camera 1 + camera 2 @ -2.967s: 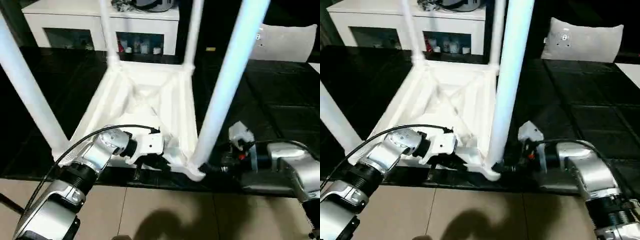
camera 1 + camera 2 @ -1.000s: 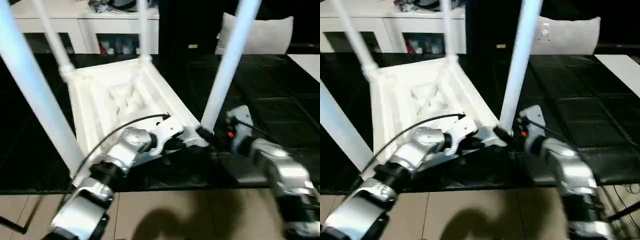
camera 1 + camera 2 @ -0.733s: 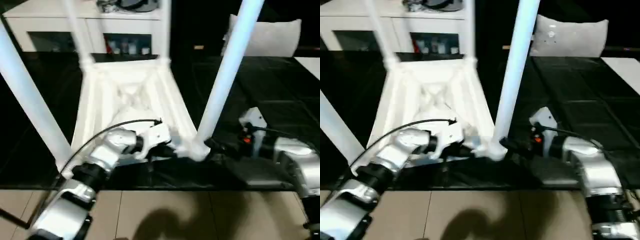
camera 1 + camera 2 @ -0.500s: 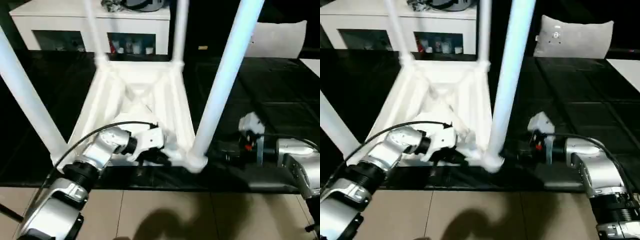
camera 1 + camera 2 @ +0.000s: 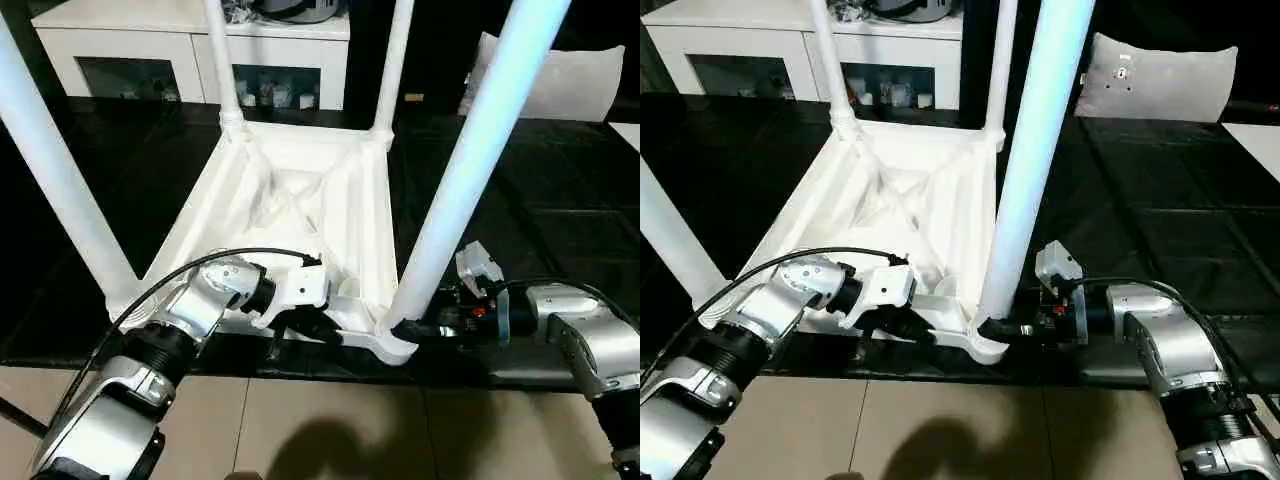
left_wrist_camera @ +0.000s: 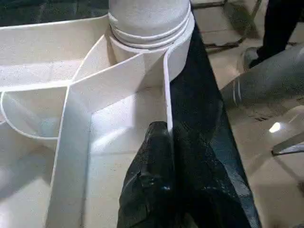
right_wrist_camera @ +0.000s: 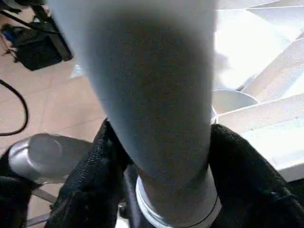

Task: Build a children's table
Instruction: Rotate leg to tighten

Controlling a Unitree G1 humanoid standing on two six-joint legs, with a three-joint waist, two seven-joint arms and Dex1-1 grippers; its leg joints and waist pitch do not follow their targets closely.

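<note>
While the white tabletop (image 5: pixel 290 215) lies upside down on a black surface (image 5: pixel 520 200), ribbed underside facing up, four white legs stand upright in its round corner sockets. Its near edge sits close to the front edge of the black surface, beyond which beige floor tiles (image 5: pixel 330 420) begin.

The left end effector (image 6: pixel 164 156) is clenched on the thin rim wall along the tabletop's near edge, one black finger inside the rim and one outside, just beside the near right corner socket (image 5: pixel 395 340). Its silver forearm reaches in from the lower left, with a black cable looping above it.

The right end effector (image 7: pixel 159 156) is grasping the near right leg (image 5: pixel 470 170) at its base, right above that socket, a black finger (image 7: pixel 90 175) pressed to each side of the tube. Its arm comes in low from the right, over the black surface.

The near left leg (image 5: pixel 60 190) rises at the left corner, and the two far legs (image 5: pixel 222 60) stand at the back corners. Behind them is a white cabinet (image 5: pixel 190 50) with glass doors. A pale cushion (image 5: pixel 1160 75) rests at the far right, well apart from the table. To the right of the tabletop the black surface lies open
</note>
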